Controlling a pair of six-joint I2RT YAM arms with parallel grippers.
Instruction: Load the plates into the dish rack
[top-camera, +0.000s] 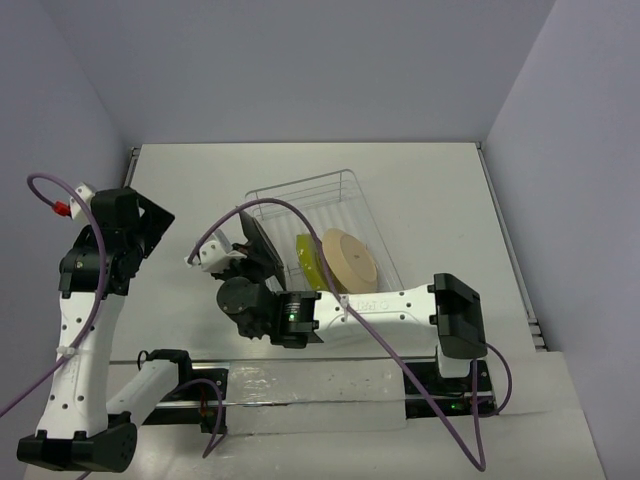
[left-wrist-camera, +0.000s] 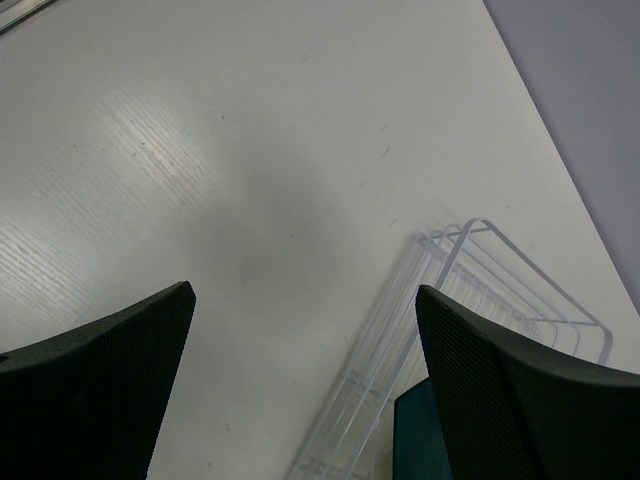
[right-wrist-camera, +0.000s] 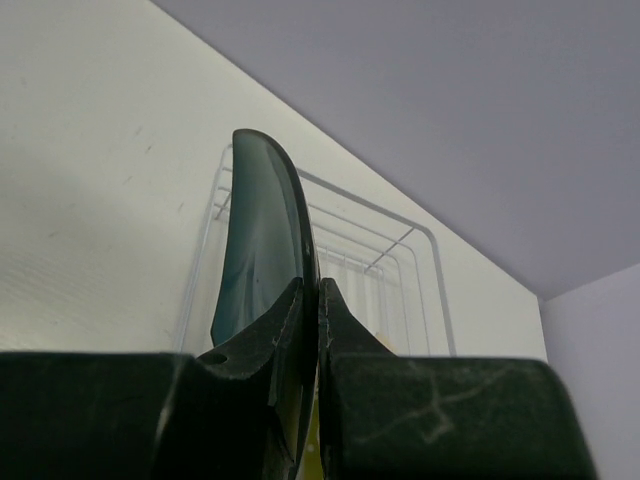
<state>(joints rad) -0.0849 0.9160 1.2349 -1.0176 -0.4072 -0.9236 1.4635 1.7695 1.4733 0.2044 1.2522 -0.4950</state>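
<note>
Matte white tabletop (top-camera: 430, 190), faint straight grain and a few scuffs, boxed in by plain lavender-grey walls (top-camera: 300, 60).

Rectangular white wire dish rack (top-camera: 318, 192): thin-rod basket with rounded corners and parallel wires across the base. It sits mid-table, skewed to the table edges.

Rack contents:
- yellow-green scalloped plate (top-camera: 307, 262), standing on edge in the near half of the rack.
- beige round plate (top-camera: 350, 258), on edge just right of the yellow-green one, shallow dish with a raised rim. Pattern too small to make out. Can't tell if the two touch.

Dark teal glossy round plate (right-wrist-camera: 262, 240): upright on edge at the rack's near-left side. The right wrist view shows it as a thin curved profile with the rack wires behind it. Its lower rim is hidden by the fingers, so I can't tell whether it is seated in the base.

Right gripper (right-wrist-camera: 311, 292): black fingers pinched on the teal plate's rim, one on each face, with a gap of plate thickness only.

Left gripper (left-wrist-camera: 303, 296): well left of the rack, over bare table, jaws spread wide with nothing between them. Its black pads (left-wrist-camera: 500, 390) have a fine mesh texture. Its camera catches the rack's left wall and a far corner.

Purple cables (top-camera: 60, 200) loop off both arms, left of and in front of the rack.
</note>
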